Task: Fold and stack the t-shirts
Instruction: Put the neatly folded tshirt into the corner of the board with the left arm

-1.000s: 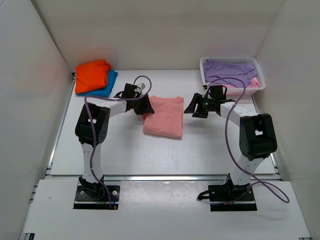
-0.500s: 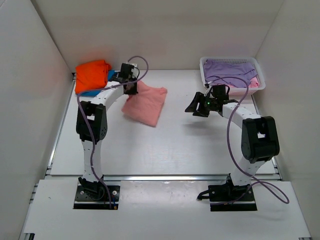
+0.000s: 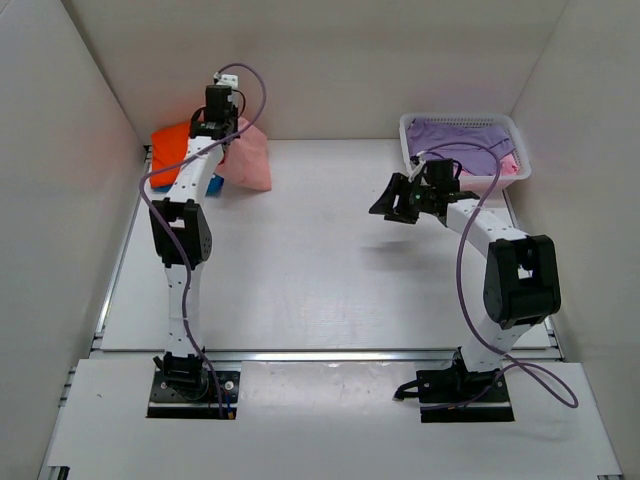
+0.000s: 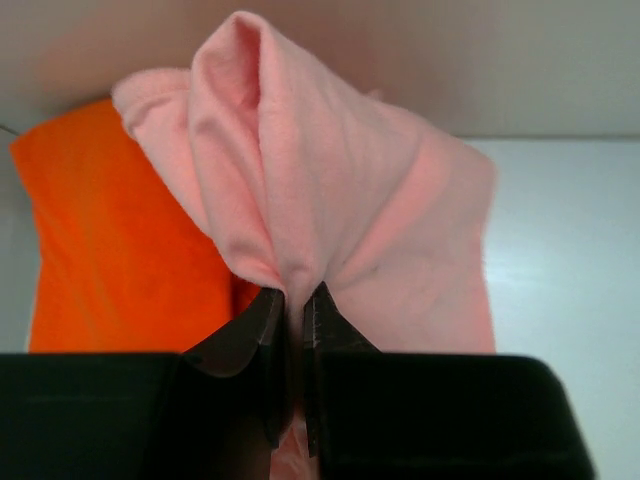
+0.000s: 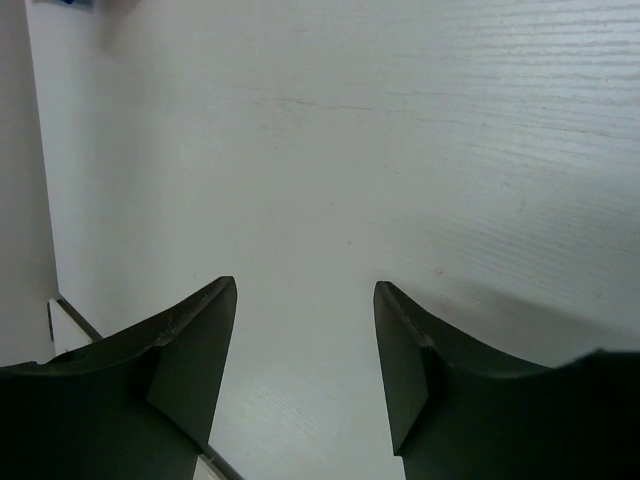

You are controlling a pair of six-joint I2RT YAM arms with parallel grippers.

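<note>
My left gripper (image 3: 222, 125) is raised at the back left and is shut on the folded salmon-pink t-shirt (image 3: 247, 156), which hangs from it just right of the orange t-shirt (image 3: 172, 148). In the left wrist view the left gripper (image 4: 295, 295) pinches a fold of the pink shirt (image 4: 330, 190), with the orange shirt (image 4: 120, 240) behind on the left. A sliver of the blue t-shirt (image 3: 164, 184) shows under the orange one. The lavender t-shirt (image 3: 460, 135) lies in the basket. My right gripper (image 3: 393, 205) is open and empty over bare table; in the right wrist view the right gripper (image 5: 305, 290) holds nothing.
The white mesh basket (image 3: 412, 142) stands at the back right with pink cloth (image 3: 508, 165) at its right end. White walls close in the table on the left, back and right.
My left gripper has carried the pink shirt from the table's middle up and back-left, to beside the orange shirt. My right gripper has shifted slightly back.
</note>
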